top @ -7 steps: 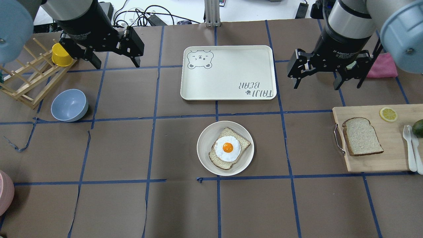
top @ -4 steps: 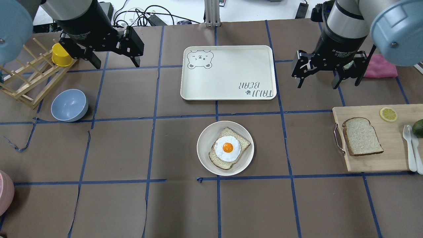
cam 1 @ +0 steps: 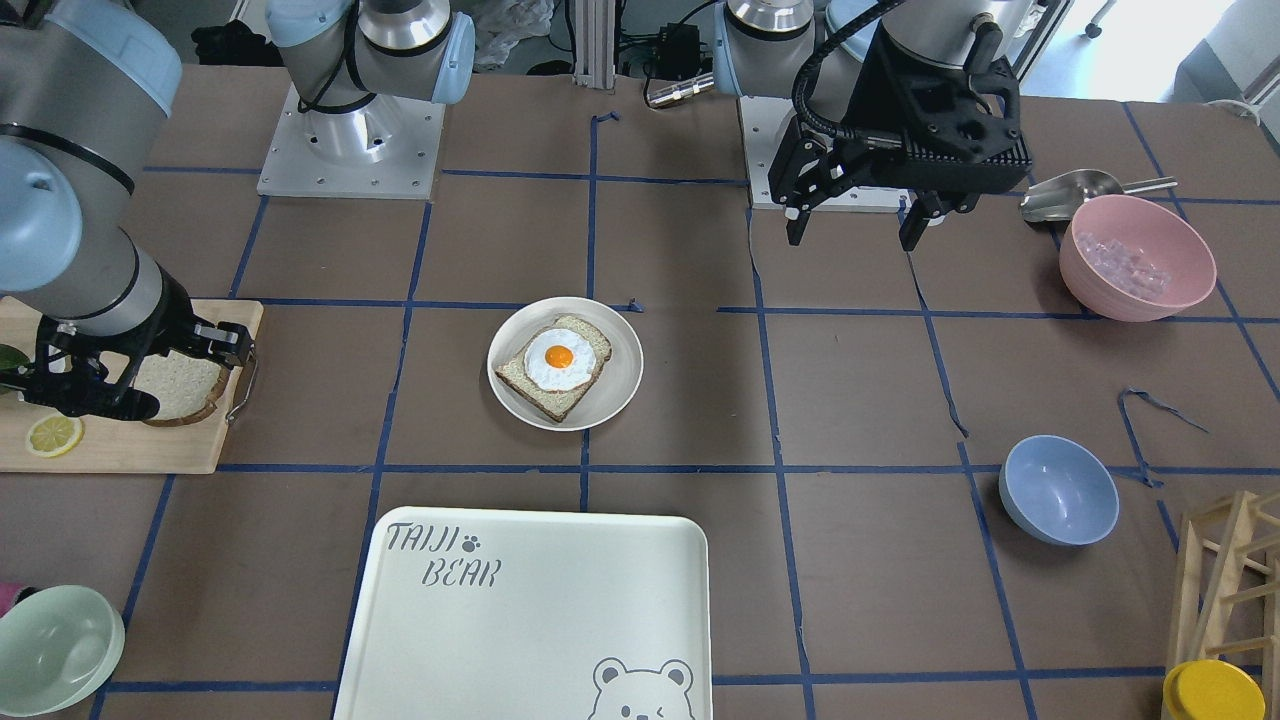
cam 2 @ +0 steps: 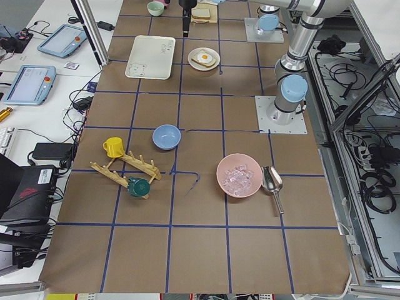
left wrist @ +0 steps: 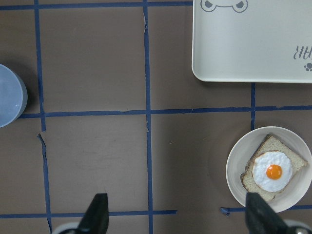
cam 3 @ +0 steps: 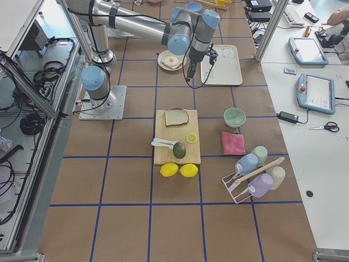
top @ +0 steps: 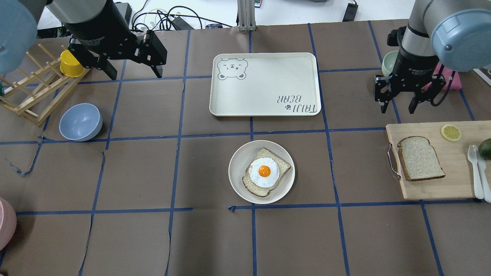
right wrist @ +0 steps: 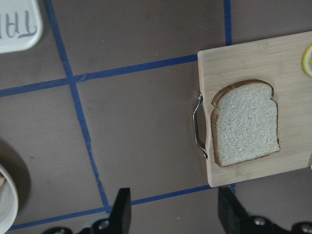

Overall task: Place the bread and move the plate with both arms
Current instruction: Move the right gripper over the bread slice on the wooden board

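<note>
The surface [top: 134, 172], brown with a blue tape grid, is carrying everything we are noting.

The left arm is hanging over the far left part, near a wooden rack [top: 30, 96]. Its end effector [top: 135, 73] is spread wide, holding nothing.

The right arm is reaching over the right side. Its end effector [top: 397, 110] is hovering in the air near the handled end of the cutting board [top: 452, 172], fingers parted and empty.

The bear-printed tray [top: 264, 84] is sitting at the far middle, nothing on it.

The cutting board is lying at the right edge.

The plate [top: 238, 168] is sitting at the centre, just nearer than the tray. It is carrying a slice topped with a fried egg [top: 264, 171].

The bread [top: 421, 158] is lying flat on the board, beside its metal handle.

A lemon slice [top: 450, 132] is resting on the board's far edge.
</note>
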Controlling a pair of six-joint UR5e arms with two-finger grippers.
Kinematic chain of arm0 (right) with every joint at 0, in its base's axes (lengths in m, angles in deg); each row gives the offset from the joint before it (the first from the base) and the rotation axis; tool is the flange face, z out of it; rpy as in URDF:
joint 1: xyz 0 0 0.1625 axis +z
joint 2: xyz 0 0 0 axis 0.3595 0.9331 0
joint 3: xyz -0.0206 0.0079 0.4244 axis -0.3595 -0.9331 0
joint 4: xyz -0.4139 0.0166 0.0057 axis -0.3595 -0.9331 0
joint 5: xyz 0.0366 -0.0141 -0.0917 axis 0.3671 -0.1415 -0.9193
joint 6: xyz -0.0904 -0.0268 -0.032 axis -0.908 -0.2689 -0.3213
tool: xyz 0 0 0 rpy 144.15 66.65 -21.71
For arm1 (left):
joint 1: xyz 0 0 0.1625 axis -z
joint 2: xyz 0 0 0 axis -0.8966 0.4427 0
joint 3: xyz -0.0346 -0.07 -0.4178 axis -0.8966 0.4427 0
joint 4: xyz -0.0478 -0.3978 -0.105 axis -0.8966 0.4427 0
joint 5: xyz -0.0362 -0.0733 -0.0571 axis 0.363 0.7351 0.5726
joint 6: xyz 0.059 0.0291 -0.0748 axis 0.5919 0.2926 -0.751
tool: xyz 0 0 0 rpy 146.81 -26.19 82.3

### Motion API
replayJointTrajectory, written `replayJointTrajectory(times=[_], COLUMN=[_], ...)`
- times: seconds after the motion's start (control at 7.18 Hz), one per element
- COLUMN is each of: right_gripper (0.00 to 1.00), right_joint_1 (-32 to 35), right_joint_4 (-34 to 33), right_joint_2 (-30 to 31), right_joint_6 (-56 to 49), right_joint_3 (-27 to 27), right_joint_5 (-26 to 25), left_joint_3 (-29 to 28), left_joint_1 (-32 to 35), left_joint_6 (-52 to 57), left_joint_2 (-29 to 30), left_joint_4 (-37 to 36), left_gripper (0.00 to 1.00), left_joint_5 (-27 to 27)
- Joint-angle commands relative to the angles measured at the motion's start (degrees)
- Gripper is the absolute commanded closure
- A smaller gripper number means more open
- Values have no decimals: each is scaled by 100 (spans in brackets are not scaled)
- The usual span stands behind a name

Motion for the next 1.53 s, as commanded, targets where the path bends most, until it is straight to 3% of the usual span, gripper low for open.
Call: replayJointTrajectory(times=[0.0, 0.28, 0.7, 1.39], right_gripper=[31, 32, 39, 40], right_joint_1=[-181, -471, -604, -719], right_joint_4=[-819, -1235, -1306, -1403], right_joint_2=[-381, -645, -892, -1068], right_joint_6=[-13, -232, -233, -233], right_joint_3=[512, 786, 813, 822], right_joint_5=[-206, -206, -214, -232], left_joint_3=[3, 3, 3, 3], left_joint_1=[1, 1, 1, 1], left_joint_6=[0, 0, -9, -9], left_joint_2=[-4, -4, -4, 5], left_joint_4=[-5, -5, -5, -5], left_gripper=[0, 0, 0, 0], left_joint_5=[2, 2, -7, 2])
